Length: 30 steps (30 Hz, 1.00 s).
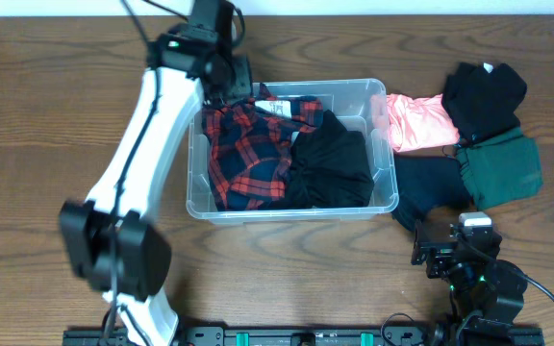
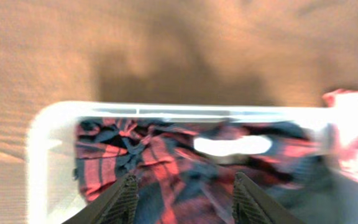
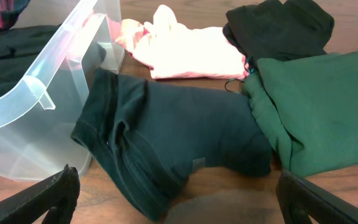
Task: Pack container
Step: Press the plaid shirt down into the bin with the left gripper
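The clear plastic container (image 1: 390,178) stands mid-table and holds a red plaid shirt (image 1: 243,149) and a black garment (image 1: 333,168). My left gripper (image 1: 237,88) hovers over the container's far left corner, open and empty, above the plaid shirt (image 2: 160,162); the container's rim (image 2: 166,109) shows beyond the fingers. My right gripper (image 1: 455,248) rests open and empty near the front right, facing a dark teal garment (image 3: 166,137) that lies against the container's wall (image 3: 36,106).
Right of the container lie a pink garment (image 1: 414,120), a black garment (image 1: 486,94), a green garment (image 1: 503,168) and the dark teal garment (image 1: 431,187). They also show in the right wrist view: pink (image 3: 185,50), black (image 3: 278,28), green (image 3: 322,112).
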{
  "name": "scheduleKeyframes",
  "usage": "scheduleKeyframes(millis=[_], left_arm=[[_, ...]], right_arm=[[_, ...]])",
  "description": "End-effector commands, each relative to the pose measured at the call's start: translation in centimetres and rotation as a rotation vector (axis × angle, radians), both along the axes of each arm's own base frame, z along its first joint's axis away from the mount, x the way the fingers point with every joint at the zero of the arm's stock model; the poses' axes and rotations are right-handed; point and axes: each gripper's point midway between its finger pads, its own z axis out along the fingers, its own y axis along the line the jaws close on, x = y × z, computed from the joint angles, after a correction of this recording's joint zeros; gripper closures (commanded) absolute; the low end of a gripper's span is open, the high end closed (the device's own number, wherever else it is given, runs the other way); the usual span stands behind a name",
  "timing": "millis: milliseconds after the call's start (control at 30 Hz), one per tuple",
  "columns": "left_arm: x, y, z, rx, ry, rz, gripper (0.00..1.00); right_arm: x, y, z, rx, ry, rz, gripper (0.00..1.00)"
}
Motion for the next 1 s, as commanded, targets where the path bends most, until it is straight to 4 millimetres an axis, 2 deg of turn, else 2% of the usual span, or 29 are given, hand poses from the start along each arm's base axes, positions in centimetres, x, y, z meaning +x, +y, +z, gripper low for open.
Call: scheduleKeyframes(millis=[0,167,300,433,500,600,633,700,767,867,967], left_arm=[[-2.0,-0.3,0.3,0.007,0.048,-0.024,0.50],[-8.6,-0.4,-3.7,0.054,0.349,-0.075,0.50],[-11.9,-1.9,-6.2,0.075,0.462,-0.168,0.50],[-14.4,-3.1,-9.7,0.098,0.544,-0.223,0.46],[-14.8,-3.1,-11.6,0.108,0.558,-0.227,0.44],[-14.7,-2.8,-15.5,0.102,0.552,-0.216,0.40],[-14.6,-2.5,-17.2,0.100,0.552,-0.208,0.39],[-14.5,-1.7,-20.2,0.097,0.564,-0.186,0.31],[-14.7,-0.6,-23.0,0.099,0.606,-0.154,0.31],[-14.8,1.1,-25.1,0.102,0.665,-0.121,0.32],[-14.0,2.3,-25.3,0.090,0.656,-0.096,0.34]], right_arm=[[0.0,0.2,0.0,0.001,-0.001,0.009,0.01],[0.0,0.2,0.0,0.001,-0.001,0.009,0.01],[0.0,0.2,0.0,0.001,-0.001,0.009,0.01],[0.0,0.2,0.0,0.001,-0.001,0.009,0.01],[0.0,0.2,0.0,0.001,-0.001,0.009,0.01],[0.0,0.2,0.0,0.001,-0.001,0.009,0.01],[0.0,0.2,0.0,0.001,-0.001,0.009,0.01],[0.0,0.2,0.0,0.001,-0.001,0.009,0.01],[0.0,0.2,0.0,0.001,-0.001,0.009,0.01],[0.0,0.2,0.0,0.001,-0.001,0.009,0.01],[0.0,0.2,0.0,0.001,-0.001,0.009,0.01]])
